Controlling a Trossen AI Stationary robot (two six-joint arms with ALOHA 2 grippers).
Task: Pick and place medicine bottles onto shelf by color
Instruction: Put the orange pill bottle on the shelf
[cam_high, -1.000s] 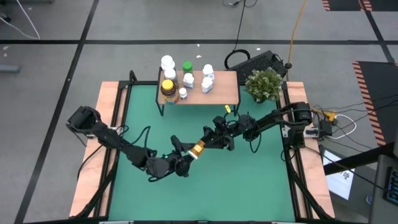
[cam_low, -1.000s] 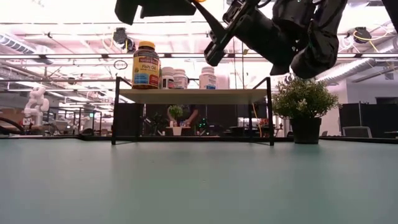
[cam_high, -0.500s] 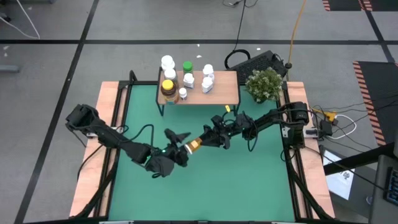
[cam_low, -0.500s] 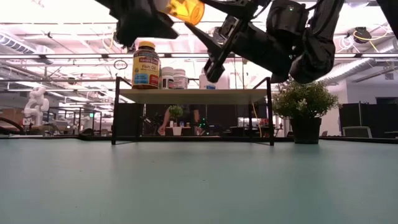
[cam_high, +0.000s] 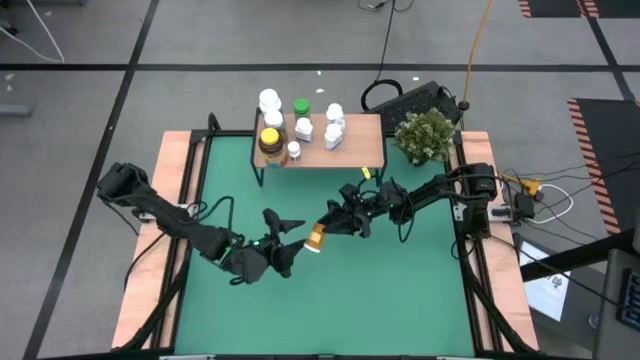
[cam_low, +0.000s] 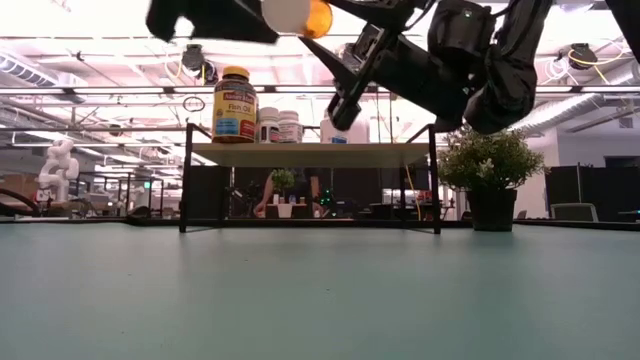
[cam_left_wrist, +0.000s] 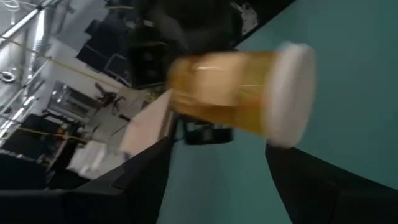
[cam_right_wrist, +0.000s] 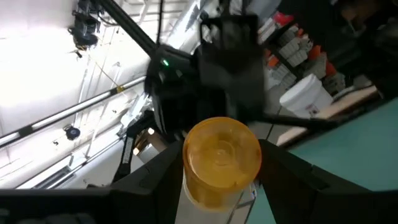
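Note:
An orange medicine bottle (cam_high: 315, 238) with a white cap hangs in the air over the middle of the green table. My right gripper (cam_high: 328, 230) is shut on it. My left gripper (cam_high: 283, 222) is open just left of the bottle; its fingers (cam_left_wrist: 143, 180) stand apart level with the bottle (cam_left_wrist: 236, 87) without touching it. The shelf (cam_high: 355, 140) stands at the table's far edge. It carries an amber bottle with a yellow lid (cam_high: 270, 140), a green-capped one (cam_high: 301, 106) and several white ones (cam_high: 333, 128). My right gripper pinches the orange bottle between its two fingers (cam_right_wrist: 155, 180), on the sides of the body near the base end (cam_right_wrist: 189, 155). The fingers come nearly level from the table's right and lie across the bottle. The bottle is lifted clear, its white cap (cam_left_wrist: 289, 93) pointing toward the table's front edge.
A green potted plant (cam_high: 425, 135) stands right of the shelf at the table's far right corner. The right end of the shelf top (cam_high: 365, 150) is bare wood. The green tabletop (cam_high: 380, 290) has a wood edge on the left and right sides only.
My left gripper has drawn back from the orange bottle toward the table's left edge. The bottle has stayed in the air with my right gripper, which has hardly moved.

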